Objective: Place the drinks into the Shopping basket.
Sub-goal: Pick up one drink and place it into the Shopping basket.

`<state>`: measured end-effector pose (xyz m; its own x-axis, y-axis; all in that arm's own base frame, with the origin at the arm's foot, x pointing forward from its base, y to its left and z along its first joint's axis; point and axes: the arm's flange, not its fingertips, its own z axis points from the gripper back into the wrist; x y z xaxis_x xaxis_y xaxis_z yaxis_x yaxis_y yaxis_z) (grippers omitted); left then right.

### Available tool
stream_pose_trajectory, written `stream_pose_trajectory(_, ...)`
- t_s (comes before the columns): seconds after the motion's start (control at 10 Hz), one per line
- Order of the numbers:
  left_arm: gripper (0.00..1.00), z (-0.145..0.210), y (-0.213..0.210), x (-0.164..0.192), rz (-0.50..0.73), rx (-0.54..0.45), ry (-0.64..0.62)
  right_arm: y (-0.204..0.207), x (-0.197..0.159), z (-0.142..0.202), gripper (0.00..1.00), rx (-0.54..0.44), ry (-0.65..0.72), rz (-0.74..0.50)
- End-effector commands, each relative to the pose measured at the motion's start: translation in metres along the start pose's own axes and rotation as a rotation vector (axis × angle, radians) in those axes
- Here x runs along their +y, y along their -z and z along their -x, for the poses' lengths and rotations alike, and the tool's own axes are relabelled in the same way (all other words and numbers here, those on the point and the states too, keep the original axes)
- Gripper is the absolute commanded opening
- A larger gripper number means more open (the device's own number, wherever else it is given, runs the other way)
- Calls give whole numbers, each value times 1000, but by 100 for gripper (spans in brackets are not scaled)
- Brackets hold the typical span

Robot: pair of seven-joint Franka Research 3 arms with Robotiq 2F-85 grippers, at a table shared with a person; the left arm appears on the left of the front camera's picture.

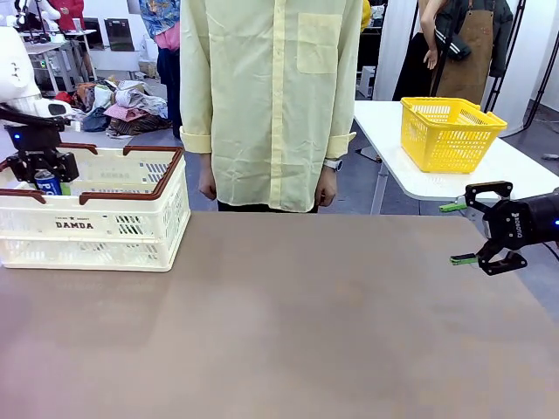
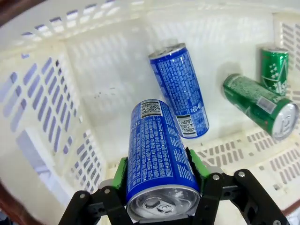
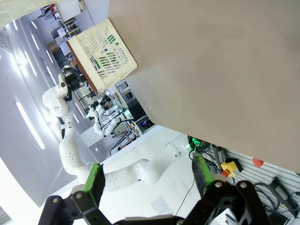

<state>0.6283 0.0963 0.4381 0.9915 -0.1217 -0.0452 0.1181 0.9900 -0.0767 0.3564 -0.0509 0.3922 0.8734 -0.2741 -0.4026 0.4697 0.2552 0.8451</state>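
Currently, front view: left claw (image 1: 44, 175) sits inside the top of the cream shopping basket (image 1: 131, 231) at the left end of the desk (image 1: 288, 323), clamped on a blue can (image 1: 48, 183) that pokes out just under it. Right claw (image 1: 465, 234) hangs at the desk's right edge, jaws wide, nothing between them. A person in a pale yellow shirt (image 1: 271, 96) stands at the far side, hands down; a yellow basket (image 1: 450, 131) sits on a white table behind. Left wrist view: claw (image 2: 159, 168) pads grip the blue can (image 2: 157, 164) by its sides, silver top toward the camera, above the basket floor (image 2: 112, 75). Lying on that floor: another blue can (image 2: 180, 89) and two green cans (image 2: 260, 105) (image 2: 274, 68) close together near the wall. Right wrist view: claw (image 3: 147, 180) wide and empty, desk (image 3: 225, 70) and basket (image 3: 103, 54) far off.
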Motion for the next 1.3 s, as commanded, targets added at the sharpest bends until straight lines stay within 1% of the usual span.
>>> stream_pose_trajectory(0.0,0,21,-1,-1,13,-56,-4,-1,4,2,100,4,13,3)
stream_pose_trajectory(0.2,0,21,1,-2,14,-65,1,-1,4,2,100,4,13,3)
stream_pose_trajectory(0.5,0,20,3,-6,-4,-51,12,-1,4,2,100,4,13,3)
stream_pose_trajectory(0.6,4,19,3,-7,-21,-48,13,-1,4,2,100,4,13,3)
stream_pose_trajectory(0.7,57,19,3,-8,-26,-48,15,-1,4,2,100,4,13,3)
stream_pose_trajectory(0.8,100,19,3,-8,-32,-52,17,-1,4,2,100,4,13,3)
stream_pose_trajectory(1.2,100,21,2,-10,-52,-64,22,-1,4,2,100,4,13,3)
